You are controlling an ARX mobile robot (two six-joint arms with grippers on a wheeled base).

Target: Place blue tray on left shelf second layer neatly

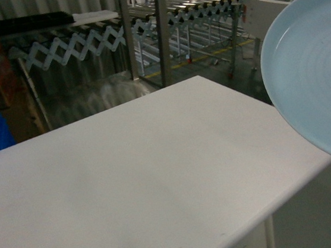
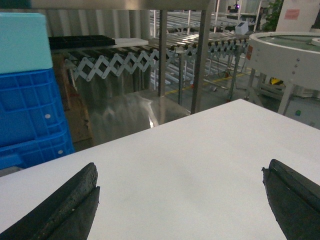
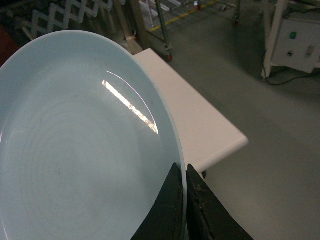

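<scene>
Closed on the rim of the blue tray (image 3: 75,145), the right gripper (image 3: 184,200), pinching the edge so the dish hangs free and tilted above the white table (image 1: 131,188), beside its right end. Held at the rim probably to slide it flat onto a rail level. Spread wide over the table and holding nothing, the left gripper (image 2: 180,200). Beyond the table's far edge, the steel uprights of the shelf (image 1: 164,31), well apart from the tray; carrying not finished yet. Left of the table, blue crates (image 2: 30,110).

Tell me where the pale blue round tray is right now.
The pale blue round plastic tray is in the air at the head view's right edge, past the white table's right end, its rim pinched by the right claw.
</scene>
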